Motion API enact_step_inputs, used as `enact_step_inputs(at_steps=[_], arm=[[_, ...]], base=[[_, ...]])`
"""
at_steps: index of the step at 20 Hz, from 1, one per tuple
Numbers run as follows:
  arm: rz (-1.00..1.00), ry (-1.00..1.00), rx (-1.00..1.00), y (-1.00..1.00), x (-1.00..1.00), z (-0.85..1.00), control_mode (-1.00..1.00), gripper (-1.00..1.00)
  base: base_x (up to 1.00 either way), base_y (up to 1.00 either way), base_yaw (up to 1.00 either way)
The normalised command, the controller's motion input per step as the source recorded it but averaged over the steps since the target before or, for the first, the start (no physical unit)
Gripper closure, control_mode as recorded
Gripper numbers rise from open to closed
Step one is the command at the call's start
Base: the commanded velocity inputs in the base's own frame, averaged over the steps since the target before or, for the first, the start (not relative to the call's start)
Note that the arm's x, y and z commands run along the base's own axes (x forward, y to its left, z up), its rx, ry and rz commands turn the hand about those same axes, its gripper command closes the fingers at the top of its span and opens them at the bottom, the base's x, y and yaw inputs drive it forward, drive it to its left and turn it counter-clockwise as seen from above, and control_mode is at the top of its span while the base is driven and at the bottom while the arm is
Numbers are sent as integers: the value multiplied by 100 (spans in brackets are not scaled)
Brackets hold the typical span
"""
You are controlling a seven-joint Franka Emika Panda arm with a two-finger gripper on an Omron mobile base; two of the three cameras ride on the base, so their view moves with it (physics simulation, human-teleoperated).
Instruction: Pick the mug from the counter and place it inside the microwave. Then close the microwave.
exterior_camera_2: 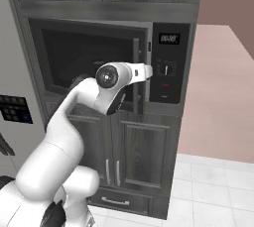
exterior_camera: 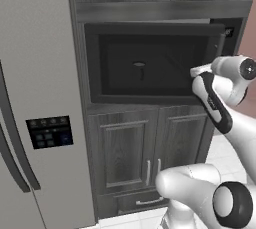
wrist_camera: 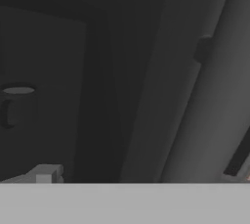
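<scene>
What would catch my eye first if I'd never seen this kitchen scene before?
Probably the big white robot arm, rising from below and reaching up against the dark glass door of the built-in microwave. Through the glass a small mug shows dimly inside. To the left stands a tall grey fridge with a dark control panel, and dark cabinets sit under the microwave.

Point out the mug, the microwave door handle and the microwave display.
mug (exterior_camera: 139, 69), left base view, its body behind the door glass
microwave door handle (exterior_camera_2: 135, 72), right base view, mid bar
microwave display (exterior_camera_2: 168, 38), right base view, digits
</scene>
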Motion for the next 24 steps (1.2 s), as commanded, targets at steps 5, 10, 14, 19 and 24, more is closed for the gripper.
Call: enact_step_inputs(at_steps=[5,10,14,19,24], arm=[[1,0,0,0,42,0,-100,-100],[0,0,0,0,44,0,-100,-100],[0,0,0,0,47,0,-100,-100],[0,0,0,0,45,0,-100,-100],[0,0,0,0,50,0,-100,-100]], base=[[0,0,0],[0,0,0],[0,0,0],[0,0,0],[0,0,0]])
